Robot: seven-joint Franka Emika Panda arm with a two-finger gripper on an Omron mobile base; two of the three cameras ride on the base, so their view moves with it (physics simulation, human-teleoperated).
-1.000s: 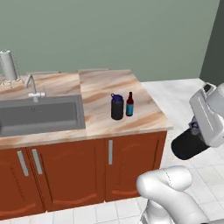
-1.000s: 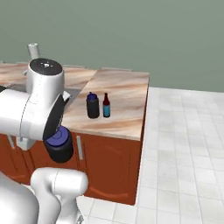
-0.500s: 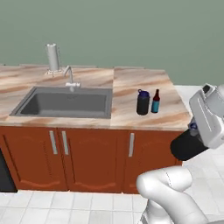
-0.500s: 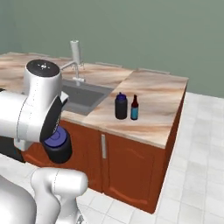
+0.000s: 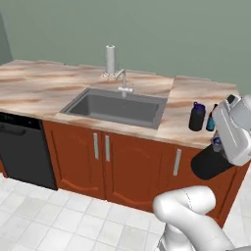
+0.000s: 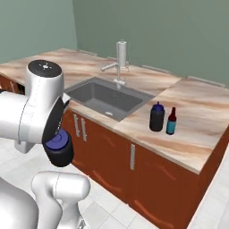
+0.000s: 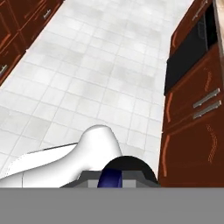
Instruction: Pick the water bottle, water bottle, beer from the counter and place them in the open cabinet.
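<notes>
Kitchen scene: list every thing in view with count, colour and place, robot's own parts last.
water bottle: one, black with blue lid, upright on the counter right of the sink; a second hangs low at the arm's end, in front of the base cabinets.
beer: one, brown neck, teal label, right beside the standing bottle.
counter: one, beige-pink marble.
sink: one, grey, set in the counter.
faucet: one, silver, behind the sink.
dishwasher: one, black, under the counter's left end.
base cabinets: red-brown.
claw: shut on the second bottle.
</notes>
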